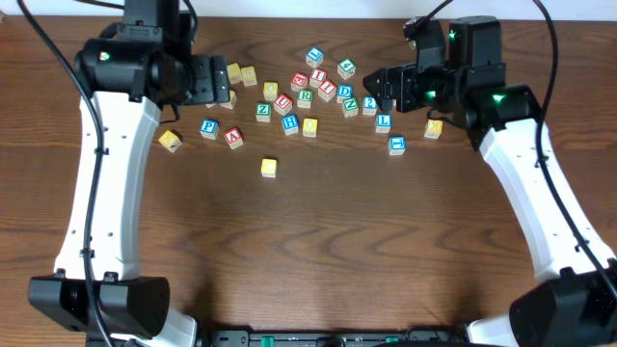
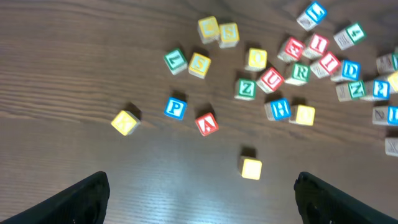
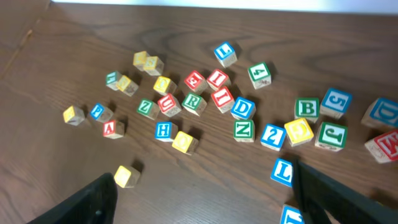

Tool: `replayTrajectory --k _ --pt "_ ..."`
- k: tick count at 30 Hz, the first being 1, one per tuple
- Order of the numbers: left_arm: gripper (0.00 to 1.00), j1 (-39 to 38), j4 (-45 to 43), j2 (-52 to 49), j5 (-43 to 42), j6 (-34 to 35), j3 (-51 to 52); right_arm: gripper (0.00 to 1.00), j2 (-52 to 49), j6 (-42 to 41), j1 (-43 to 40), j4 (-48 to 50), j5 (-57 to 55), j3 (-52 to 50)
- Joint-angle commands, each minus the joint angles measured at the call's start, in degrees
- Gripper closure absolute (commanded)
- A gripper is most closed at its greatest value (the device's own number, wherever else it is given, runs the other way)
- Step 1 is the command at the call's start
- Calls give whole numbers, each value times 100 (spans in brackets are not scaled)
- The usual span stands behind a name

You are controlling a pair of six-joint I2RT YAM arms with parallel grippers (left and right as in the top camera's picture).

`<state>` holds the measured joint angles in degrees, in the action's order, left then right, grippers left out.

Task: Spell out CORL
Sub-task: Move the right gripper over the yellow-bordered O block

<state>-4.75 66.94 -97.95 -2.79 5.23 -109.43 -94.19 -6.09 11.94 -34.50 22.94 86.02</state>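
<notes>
Letter blocks lie scattered across the far middle of the wooden table. A green R block sits in the cluster and also shows in the left wrist view and the right wrist view. A blue L block lies near the right finger in the right wrist view. Another blue L lies at the far edge of the cluster. My left gripper is open and empty above the cluster's left side. My right gripper is open and empty above its right side.
A lone yellow block lies nearest the front. A yellow block, a blue P and a red A lie at the left. A blue block and a yellow block lie at the right.
</notes>
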Motion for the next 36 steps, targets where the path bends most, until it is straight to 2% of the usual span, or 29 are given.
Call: replayTrajectory --k 1,4,5,13,14,15,16,23,25,26,30,36 --pt "6 258 -79 -22 57 -92 -144 18 -361 -334 284 98 -208 133" --pt "6 354 -103 -22 57 -94 -144 18 -538 -590 525 140 -645 221" --pt "6 374 -125 -22 55 -94 -144 20 -634 -619 614 81 -787 345" --pt "6 376 -175 -61 50 -92 -122 25 -2074 -667 957 -1812 -1941 2612" --pt "6 378 -173 -74 50 -92 -105 22 -2227 -592 973 -2004 -2002 2811" --pt "7 378 -166 -74 48 -92 -92 14 -2319 -490 981 -2094 -2000 2903" --pt "6 378 -162 -74 50 -90 -59 2 -2352 -450 986 -2114 -1998 2900" --pt "7 372 -162 -98 46 -70 -39 1 -2371 -457 986 -2059 -1991 2883" --pt "6 372 -164 -101 46 -70 -39 13 -2378 -457 1003 -2011 -1956 2868" --pt "7 372 -168 -103 46 -70 -39 16 -2398 -455 1029 -1965 -1958 2865" --pt "6 369 -164 -103 46 -70 -39 22 -2507 -457 1104 -1714 -1961 2861" --pt "7 372 -162 -103 46 -70 -28 25 -2671 -662 1174 -1550 -1954 2861"
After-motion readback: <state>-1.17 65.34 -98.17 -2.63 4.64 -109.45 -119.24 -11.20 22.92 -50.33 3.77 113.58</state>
